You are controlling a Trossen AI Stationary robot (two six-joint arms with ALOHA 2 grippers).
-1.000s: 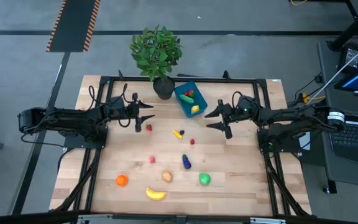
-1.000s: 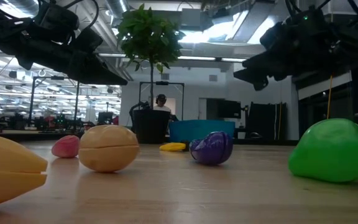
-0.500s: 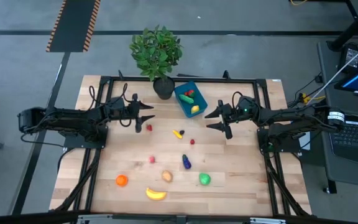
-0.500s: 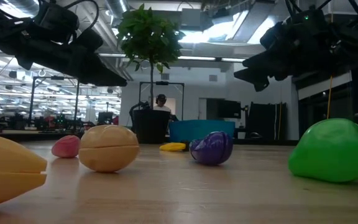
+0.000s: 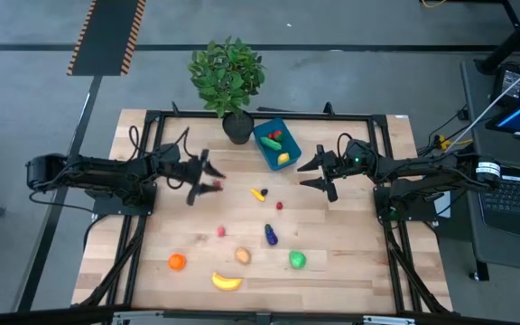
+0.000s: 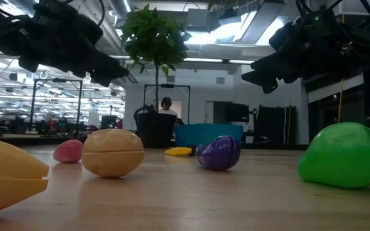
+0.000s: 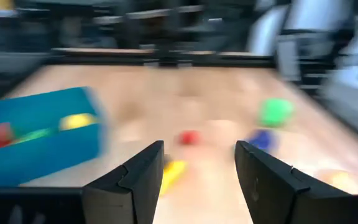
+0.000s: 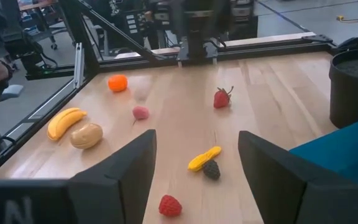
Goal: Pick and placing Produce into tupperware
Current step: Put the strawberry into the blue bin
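With both end effectors, left (image 5: 208, 177) and right (image 5: 317, 171), hovering spread and empty above the counter (image 5: 350, 271), the left was too high to nudge the strawberry (image 5: 216, 185) away from the tupperware (image 5: 275, 144).

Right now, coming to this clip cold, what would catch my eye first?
Probably the bright toy produce scattered over the wooden table: a green apple, an orange and a banana along the near edge. Next, the blue tupperware at the far edge beside the potted plant, already holding a few pieces. The left gripper and right gripper hover open and empty on either side.
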